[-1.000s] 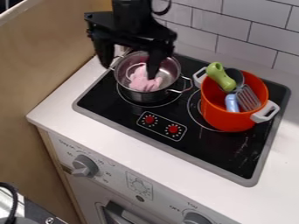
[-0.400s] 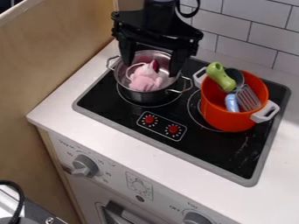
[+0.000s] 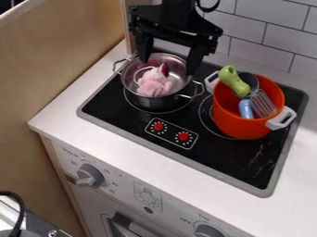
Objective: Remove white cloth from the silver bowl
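A white desk (image 3: 111,146) is carrying a black stovetop (image 3: 229,157); a black gripper (image 3: 168,67), its fingers spread apart and gripping nothing, is hanging above it; an orange pot (image 3: 238,129) is holding a slotted spatula (image 3: 263,104) among other utensils; beside it, a smaller silver pot (image 3: 150,102) is cradling a pink plush toy (image 3: 153,84); two red knobs (image 3: 159,126) are sitting in front.

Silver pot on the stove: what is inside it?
A pink plush toy lies in the silver pot, with some bare metal beside it. The patch of pot floor under the toy is covered, so I can't tell whether anything lies there.
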Controlling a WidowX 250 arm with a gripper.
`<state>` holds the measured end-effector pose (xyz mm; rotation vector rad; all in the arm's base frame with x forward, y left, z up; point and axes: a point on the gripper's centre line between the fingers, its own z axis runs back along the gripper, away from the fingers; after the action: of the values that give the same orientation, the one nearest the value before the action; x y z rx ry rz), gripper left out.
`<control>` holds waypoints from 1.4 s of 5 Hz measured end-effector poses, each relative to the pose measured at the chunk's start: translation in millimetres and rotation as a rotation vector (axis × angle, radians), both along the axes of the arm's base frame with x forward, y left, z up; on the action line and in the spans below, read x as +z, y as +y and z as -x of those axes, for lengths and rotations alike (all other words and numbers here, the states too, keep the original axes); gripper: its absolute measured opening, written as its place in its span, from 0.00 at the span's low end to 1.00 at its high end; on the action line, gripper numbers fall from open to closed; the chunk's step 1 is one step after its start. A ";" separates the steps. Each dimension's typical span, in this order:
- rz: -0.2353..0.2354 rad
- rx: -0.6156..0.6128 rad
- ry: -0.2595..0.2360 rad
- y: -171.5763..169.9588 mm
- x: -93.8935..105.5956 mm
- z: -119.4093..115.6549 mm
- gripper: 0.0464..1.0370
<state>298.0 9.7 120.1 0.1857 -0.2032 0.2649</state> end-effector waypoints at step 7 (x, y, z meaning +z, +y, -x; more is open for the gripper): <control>-0.007 -0.098 -0.018 41.6 -7.1 -3.4 0.96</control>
<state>301.4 51.2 113.0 0.1800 -0.2307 0.1681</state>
